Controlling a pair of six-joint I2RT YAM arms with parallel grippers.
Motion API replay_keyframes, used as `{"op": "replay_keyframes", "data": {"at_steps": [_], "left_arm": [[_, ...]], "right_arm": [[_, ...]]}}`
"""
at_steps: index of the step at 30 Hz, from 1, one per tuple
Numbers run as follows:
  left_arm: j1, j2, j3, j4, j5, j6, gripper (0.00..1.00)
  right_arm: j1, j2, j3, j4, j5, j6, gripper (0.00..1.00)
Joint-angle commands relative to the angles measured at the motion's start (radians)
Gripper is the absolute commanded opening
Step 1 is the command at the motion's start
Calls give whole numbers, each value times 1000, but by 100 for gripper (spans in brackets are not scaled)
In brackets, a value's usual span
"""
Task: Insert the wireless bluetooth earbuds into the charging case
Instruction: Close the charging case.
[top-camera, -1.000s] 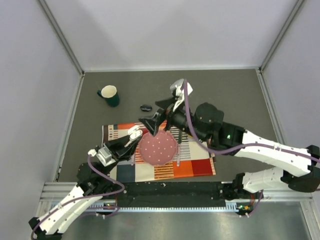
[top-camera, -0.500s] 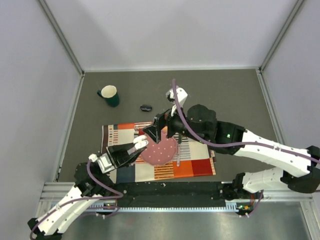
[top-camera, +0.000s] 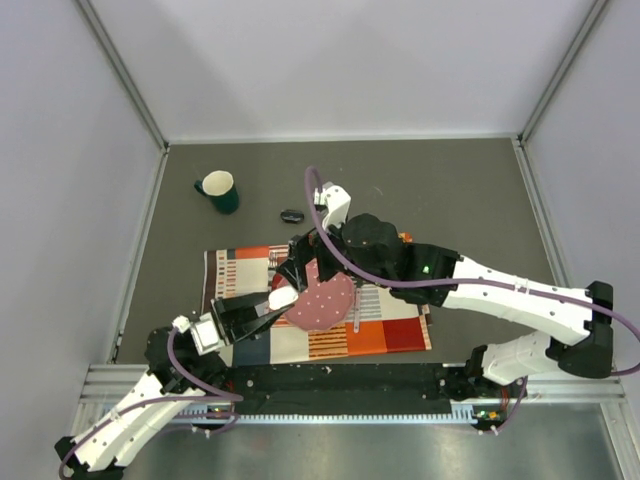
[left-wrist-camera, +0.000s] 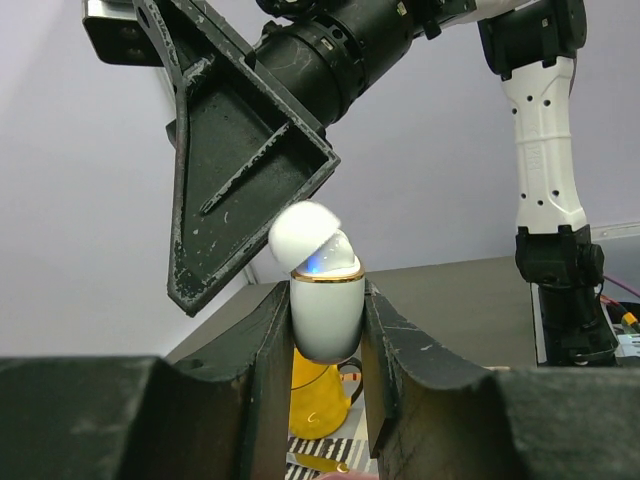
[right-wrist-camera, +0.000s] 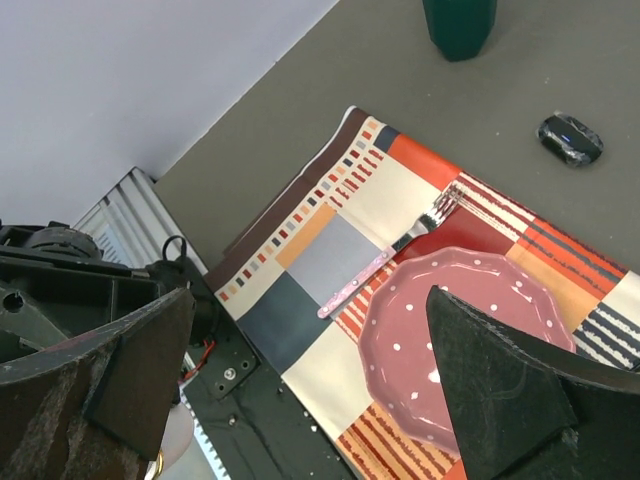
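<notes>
My left gripper is shut on the charging case, a white egg-shaped shell with a gold rim. It stands upright between the fingers with its lid tipped open and a blue glow at its mouth. The wireless bluetooth earbuds cannot be told apart from the case. In the top view the charging case hangs over the plate's left edge, held by the left gripper. My right gripper hovers open just above it. One of the right gripper's fingers looms beside the lid. Below the right gripper lies the mat.
A pink dotted plate rests on a patchwork placemat, with a pink-handled fork beside it. A green mug and a black oval object sit on the grey table behind. A yellow mug stands beyond the case.
My left gripper has drawn the case back toward the near side, to the plate's left edge. The right arm has moved down, bringing its open gripper over the case.
</notes>
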Motion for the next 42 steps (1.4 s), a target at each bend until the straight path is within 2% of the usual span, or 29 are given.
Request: {"op": "replay_keyframes", "data": {"at_steps": [1, 8, 11, 18, 20, 24, 28, 32, 36, 38, 42], "left_arm": [[1, -9, 31, 56, -3, -6, 0], [1, -9, 30, 54, -56, -5, 0], [1, -9, 39, 39, -107, -9, 0], [1, 19, 94, -62, -279, -49, 0], [1, 27, 102, -84, -370, -49, 0], [1, 48, 140, -141, -438, -92, 0], [1, 106, 177, -147, -461, -92, 0], [1, 259, 247, -170, -451, -121, 0], [1, 388, 261, 9, -307, -197, 0], [2, 473, 290, 2, -288, -226, 0], [5, 591, 361, -35, -277, -253, 0]], "right_arm": [[-3, 9, 32, 13, -25, 18, 99], [-3, 13, 15, 15, -38, 38, 99], [-1, 1, -5, 15, 39, 61, 99], [-11, -94, -98, 15, 339, 137, 99], [-24, -151, -128, 13, 385, 189, 99], [-64, -247, -221, 15, 450, 255, 99], [-125, -315, -280, 12, 407, 272, 99], [-161, -367, -323, 1, 311, 279, 99], [-230, -395, -367, 1, 167, 305, 99], [-282, -398, -382, -4, 75, 315, 99], [-311, -438, -416, -22, 62, 334, 99]]}}
